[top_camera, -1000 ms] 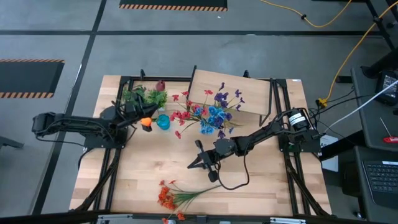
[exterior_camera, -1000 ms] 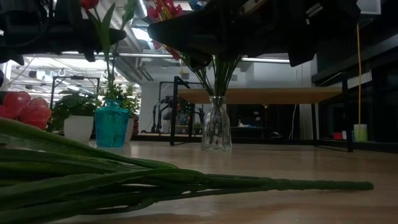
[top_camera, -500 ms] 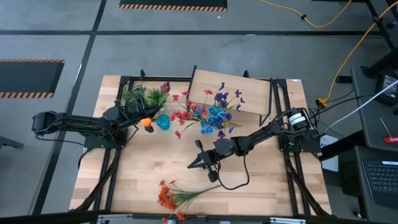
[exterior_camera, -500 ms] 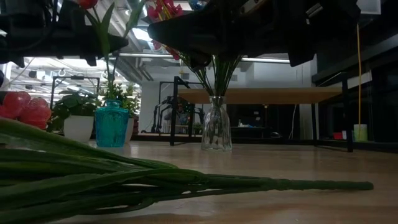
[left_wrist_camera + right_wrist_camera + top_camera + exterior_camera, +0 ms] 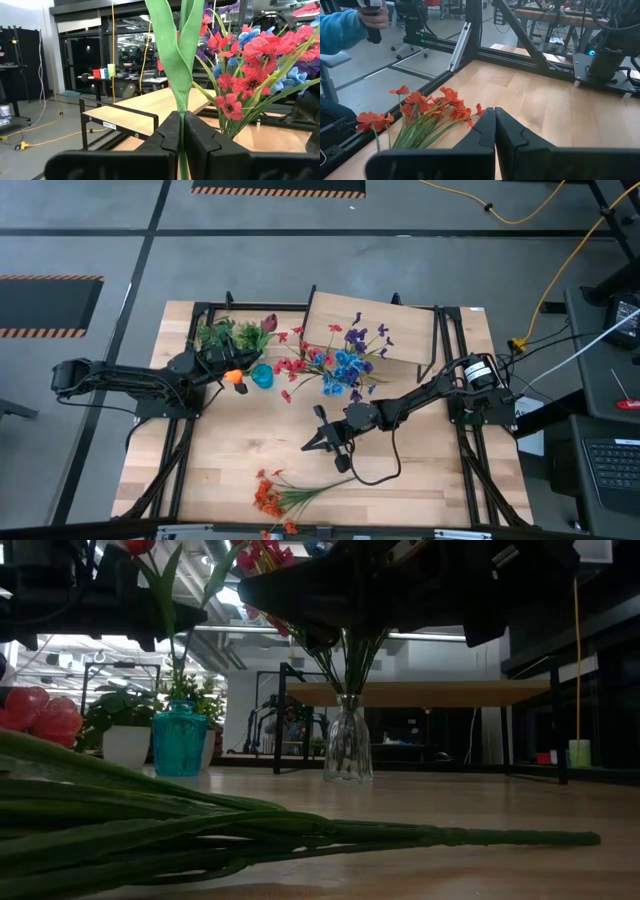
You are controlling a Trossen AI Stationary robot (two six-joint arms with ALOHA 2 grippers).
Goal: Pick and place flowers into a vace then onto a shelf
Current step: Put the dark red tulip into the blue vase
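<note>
A dark red tulip [image 5: 268, 322] on a green stem stands over the teal vase [image 5: 262, 376] at the far left, and my left gripper [image 5: 238, 370] is shut on that stem. An orange bloom [image 5: 235, 377] shows by its tip. Right of it, a clear glass vase [image 5: 348, 745] holds red, blue and purple flowers [image 5: 335, 365]. It stands in front of the shelf [image 5: 375, 330]. An orange flower spray [image 5: 275, 495] lies flat near the front edge. My right gripper [image 5: 308, 446] is shut on nothing above mid-table, pointing at that spray [image 5: 427, 112]. My left gripper pinches the tulip's green stem [image 5: 181, 117] between its two fingers, just below where a long leaf wraps it. The fingers come in about level from the table's left and lie across the stem. The stem stands upright and runs down to the teal vase's neck [image 5: 180, 705].
Two leafy green plants [image 5: 225, 335], one in a white pot [image 5: 125, 745], stand at the far left behind the teal vase. Black frame rails [image 5: 455, 430] run along both table sides. A person's blue sleeve [image 5: 342, 30] shows beyond the near edge. Bare wood [image 5: 230, 440] lies mid-table.
The tulip has tipped in my left gripper's hold. Its bloom has swung a little toward the table's right while the gripper sinks a little.
</note>
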